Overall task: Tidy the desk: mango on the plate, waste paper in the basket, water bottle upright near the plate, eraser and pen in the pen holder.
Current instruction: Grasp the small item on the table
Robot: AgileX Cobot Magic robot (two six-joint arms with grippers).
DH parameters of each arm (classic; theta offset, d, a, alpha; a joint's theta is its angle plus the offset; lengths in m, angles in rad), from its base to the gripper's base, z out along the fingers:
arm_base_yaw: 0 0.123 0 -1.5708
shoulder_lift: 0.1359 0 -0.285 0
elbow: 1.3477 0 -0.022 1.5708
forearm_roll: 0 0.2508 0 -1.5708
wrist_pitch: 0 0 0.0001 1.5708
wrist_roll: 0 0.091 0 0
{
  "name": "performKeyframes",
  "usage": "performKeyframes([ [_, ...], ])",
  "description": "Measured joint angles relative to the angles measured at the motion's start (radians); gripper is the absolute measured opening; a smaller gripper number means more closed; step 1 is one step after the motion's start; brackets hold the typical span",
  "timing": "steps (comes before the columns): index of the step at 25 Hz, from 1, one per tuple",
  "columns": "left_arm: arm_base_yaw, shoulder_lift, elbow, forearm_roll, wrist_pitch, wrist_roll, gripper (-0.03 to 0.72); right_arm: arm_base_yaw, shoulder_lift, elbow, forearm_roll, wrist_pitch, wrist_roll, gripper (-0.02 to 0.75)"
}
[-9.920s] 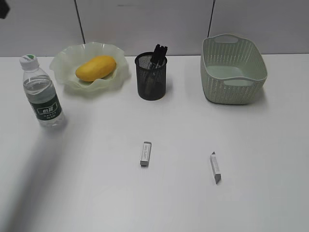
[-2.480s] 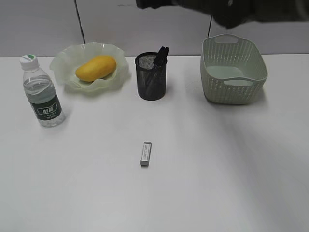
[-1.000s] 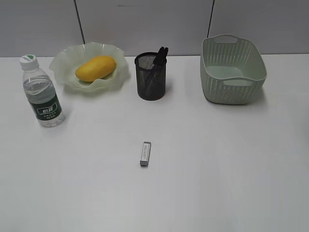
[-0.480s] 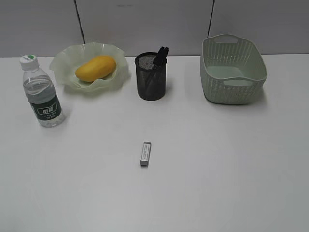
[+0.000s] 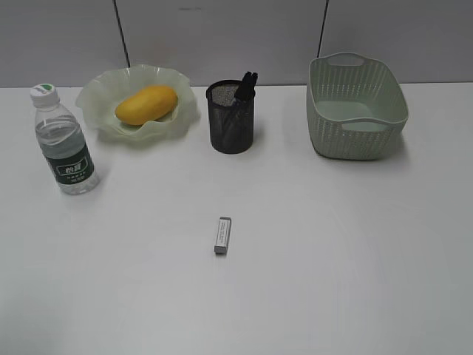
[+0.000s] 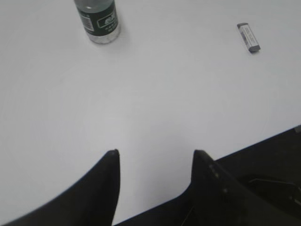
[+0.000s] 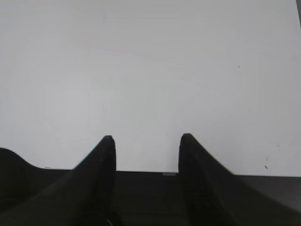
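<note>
now eraser (image 5: pixel 222 235) lies flat mid-counter (image 5: pixel 355 244), well apart from pen holder (image 5: pixel 231 118). both pincers, left (image 6: pixel 155 155) and right (image 7: pixel 146 140), parted, empty. advice: left pincer descends square across eraser's narrow sides, then lifts clear above the holder rim.

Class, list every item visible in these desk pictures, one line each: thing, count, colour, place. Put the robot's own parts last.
desk: one, white, under everything.
water bottle: one, clear with dark green label and white cap, upright at far left.
plate: one, pale green, wavy rim, back left.
mango: one, yellow-orange, on the plate.
pen holder: one, black mesh, back centre.
pen: dark, sticking out of the pen holder; count unclear.
basket: one, pale green, back right.
eraser: one, grey and white, lying mid-desk.
left hand: black, open, empty.
right hand: black, open, empty.
</note>
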State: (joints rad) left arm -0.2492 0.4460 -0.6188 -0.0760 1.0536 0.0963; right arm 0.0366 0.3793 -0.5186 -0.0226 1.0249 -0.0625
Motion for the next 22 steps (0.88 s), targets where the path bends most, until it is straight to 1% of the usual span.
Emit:
performKeyframes([
  [3, -0.099, 0.136, -0.060, 0.040, -0.001, -0.038, 0.379, 0.000, -0.072, 0.005, 0.000, 0.010, 0.014, 0.363],
  [5, -0.132, 0.248, -0.113, 0.047, -0.002, -0.063, 0.379, 0.000, -0.106, 0.005, 0.011, 0.014, 0.018, 0.362],
  [7, -0.142, 0.377, -0.166, 0.024, -0.014, -0.071, 0.379, 0.000, -0.134, 0.007, 0.023, 0.015, 0.020, 0.362],
  [8, -0.142, 0.464, -0.196, -0.001, -0.026, -0.074, 0.379, 0.000, -0.151, 0.007, 0.023, 0.014, 0.021, 0.362],
  [12, -0.143, 0.692, -0.328, -0.102, -0.044, -0.080, 0.379, 0.000, -0.227, 0.011, 0.023, 0.014, 0.021, 0.362],
  [14, -0.155, 0.791, -0.395, -0.121, -0.053, -0.087, 0.379, 0.000, -0.278, 0.012, 0.023, 0.015, 0.021, 0.362],
  [17, -0.193, 0.924, -0.493, -0.127, -0.059, -0.112, 0.379, 0.000, -0.365, 0.012, 0.023, 0.015, 0.022, 0.362],
  [20, -0.252, 1.042, -0.587, -0.102, -0.059, -0.164, 0.378, 0.000, -0.386, 0.013, 0.023, 0.016, 0.022, 0.362],
  [22, -0.293, 1.125, -0.651, -0.063, -0.058, -0.217, 0.377, 0.000, -0.387, 0.013, 0.028, 0.015, 0.022, 0.362],
])
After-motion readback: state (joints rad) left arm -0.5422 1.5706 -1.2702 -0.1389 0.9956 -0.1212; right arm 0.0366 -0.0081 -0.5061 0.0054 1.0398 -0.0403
